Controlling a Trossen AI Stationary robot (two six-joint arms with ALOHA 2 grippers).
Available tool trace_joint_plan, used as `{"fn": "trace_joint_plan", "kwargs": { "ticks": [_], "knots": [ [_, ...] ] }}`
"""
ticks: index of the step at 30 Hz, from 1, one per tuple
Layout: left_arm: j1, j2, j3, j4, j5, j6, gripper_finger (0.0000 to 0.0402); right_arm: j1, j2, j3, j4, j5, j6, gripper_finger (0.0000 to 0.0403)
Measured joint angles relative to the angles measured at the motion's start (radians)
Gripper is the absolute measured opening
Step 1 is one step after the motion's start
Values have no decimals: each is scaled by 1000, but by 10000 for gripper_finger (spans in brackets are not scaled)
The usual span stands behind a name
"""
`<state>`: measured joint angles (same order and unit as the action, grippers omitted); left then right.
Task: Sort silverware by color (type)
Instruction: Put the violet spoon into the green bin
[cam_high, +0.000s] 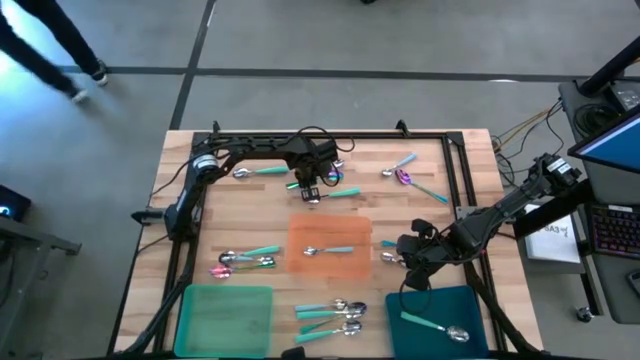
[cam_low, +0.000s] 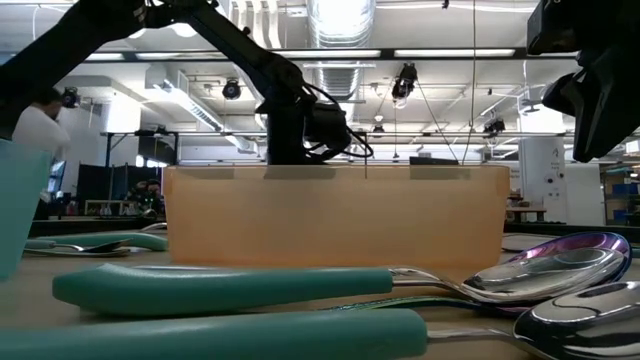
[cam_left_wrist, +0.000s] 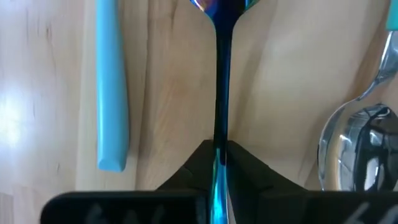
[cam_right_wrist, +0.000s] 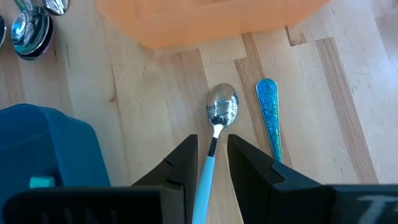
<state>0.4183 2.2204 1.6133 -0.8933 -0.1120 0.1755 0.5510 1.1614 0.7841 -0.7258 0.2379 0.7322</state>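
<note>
while the left gripper (cam_left_wrist: 219, 163) reaches to the table's far middle and pinches a blue-stemmed spoon (cam_left_wrist: 219, 93), its bowl cut off, the right gripper (cam_right_wrist: 212, 163) hangs beside the orange tray (cam_right_wrist: 205, 22), fingers parted astride a light-blue-handled spoon (cam_right_wrist: 221, 109).

The pale wooden table (cam_right_wrist: 155, 87) shows smooth, matt grain. A silver metal spoon bowl (cam_right_wrist: 222, 107) is mirror-glossy; its light-blue handle looks like matt plastic. The orange rectangular tray (cam_low: 335, 215) seems translucent, satin plastic.
</note>
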Motion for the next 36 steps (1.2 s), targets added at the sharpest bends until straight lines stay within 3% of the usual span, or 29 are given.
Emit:
{"fn": "trace_joint_plan", "kwargs": {
  "ticks": [12,20,28,36],
  "knots": [
    [-1,-42,158,-179,-18,-62,5,0,0,-1,0,0,0,79],
    [-69,-97,233,-365,-11,-131,4,0,0,-2,4,2,-1,79],
    [-277,-263,174,-531,-8,-292,4,0,0,-2,4,2,-42,79],
    [-570,-517,17,-600,7,-625,4,0,0,-3,6,26,-45,79]
  ]
}}
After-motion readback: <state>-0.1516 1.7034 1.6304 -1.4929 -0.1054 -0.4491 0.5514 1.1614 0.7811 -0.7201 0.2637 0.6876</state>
